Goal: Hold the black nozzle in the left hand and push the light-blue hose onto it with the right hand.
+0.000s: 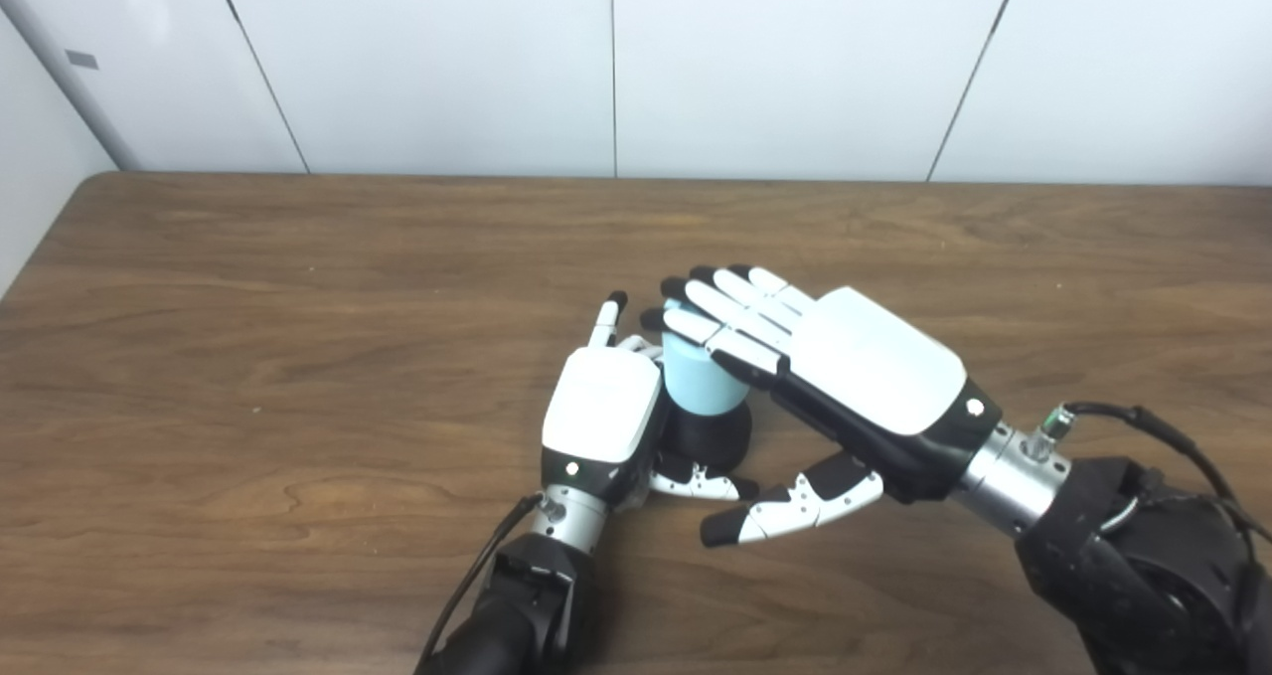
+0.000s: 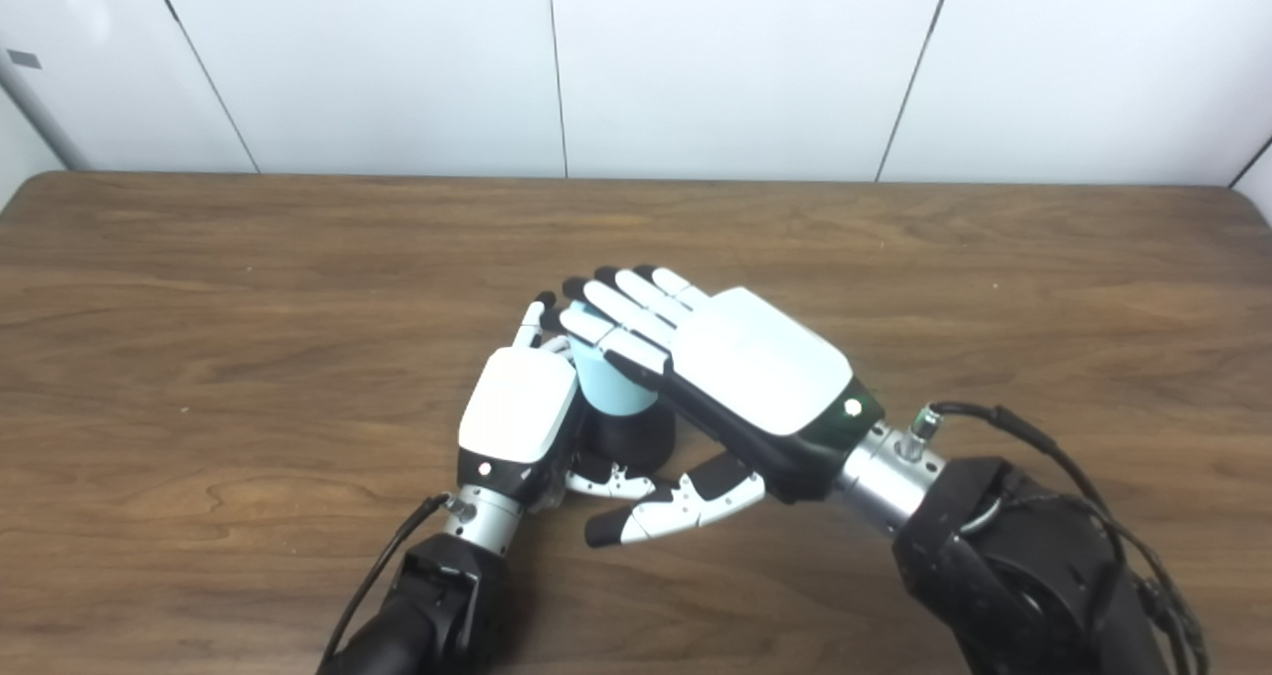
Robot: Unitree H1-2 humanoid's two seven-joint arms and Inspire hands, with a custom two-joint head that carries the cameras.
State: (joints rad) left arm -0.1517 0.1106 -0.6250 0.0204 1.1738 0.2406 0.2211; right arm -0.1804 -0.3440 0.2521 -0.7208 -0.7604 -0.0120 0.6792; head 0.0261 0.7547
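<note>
The hose [image 1: 696,372] sits upright on the nozzle [image 1: 708,438], mid-table [image 1: 298,357]. I judge it light, slightly pliant; press on its top rim. My left robot hand [image 1: 604,412] grips the nozzle; the right robot hand [image 1: 845,367] lies flat, fingers extended over the hose.

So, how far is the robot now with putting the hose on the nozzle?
Nearly done, it seems. The light-blue hose already sits on top of the black nozzle, which the left hand grips from the side. The right hand lies with flat fingers over the hose top, apparently pressing down. Left: finish the push and let go; how deep it is seated is hidden.
</note>
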